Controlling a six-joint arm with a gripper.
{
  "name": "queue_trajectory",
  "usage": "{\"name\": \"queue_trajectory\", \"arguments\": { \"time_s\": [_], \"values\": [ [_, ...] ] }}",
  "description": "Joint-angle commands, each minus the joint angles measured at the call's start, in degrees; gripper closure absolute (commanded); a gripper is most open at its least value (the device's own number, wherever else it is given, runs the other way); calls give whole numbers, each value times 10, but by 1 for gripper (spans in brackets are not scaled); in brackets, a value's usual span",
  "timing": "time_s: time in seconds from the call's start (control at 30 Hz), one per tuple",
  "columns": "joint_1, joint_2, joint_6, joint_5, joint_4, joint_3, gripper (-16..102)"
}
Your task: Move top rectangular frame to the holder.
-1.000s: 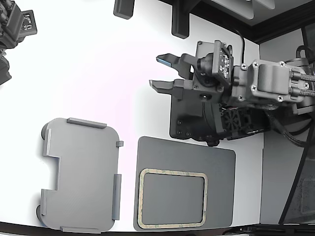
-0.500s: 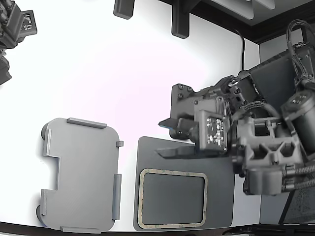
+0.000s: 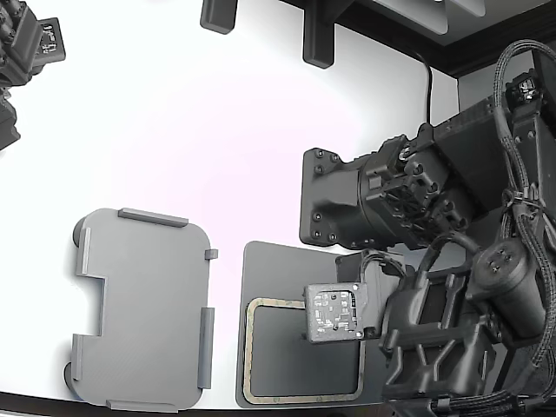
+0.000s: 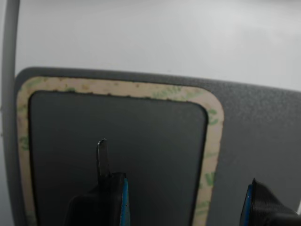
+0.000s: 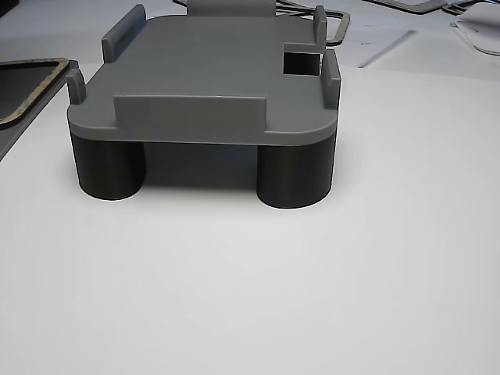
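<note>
The gripper (image 4: 183,205) hung with jaws spread, empty, over the frame (image 4: 214,141) lying flat on the dark pad (image 4: 263,132), the holder (image 3: 143,308) at its nine o'clock. Straddling one thin rail squarely seemed wisest.

Between the spread jaws lies one side strip of the rectangular frame (image 4: 210,155) on the dark pad (image 4: 117,141); nothing stands above it. Beyond the jaws, bare white surface (image 3: 191,130) reaches the raised-tab holder (image 3: 143,308).
</note>
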Motion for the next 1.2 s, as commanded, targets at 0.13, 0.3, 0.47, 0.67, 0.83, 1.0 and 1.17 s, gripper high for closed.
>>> {"name": "queue_trajectory", "arguments": {
  "time_s": [0.13,0.3,0.47,0.67,0.83,1.0,1.17],
  "values": [
    [-5,5,-8,-36,-13,19,-14],
    [4,-15,-1,-33,-38,51,-14],
    [24,-13,29,-17,-85,98,-14],
    [33,-12,48,0,-119,134,-13],
    [33,-7,54,0,-139,158,-12],
    [33,-4,63,0,-161,178,-14],
    [32,-4,68,3,-163,185,-13]
  ]
}}
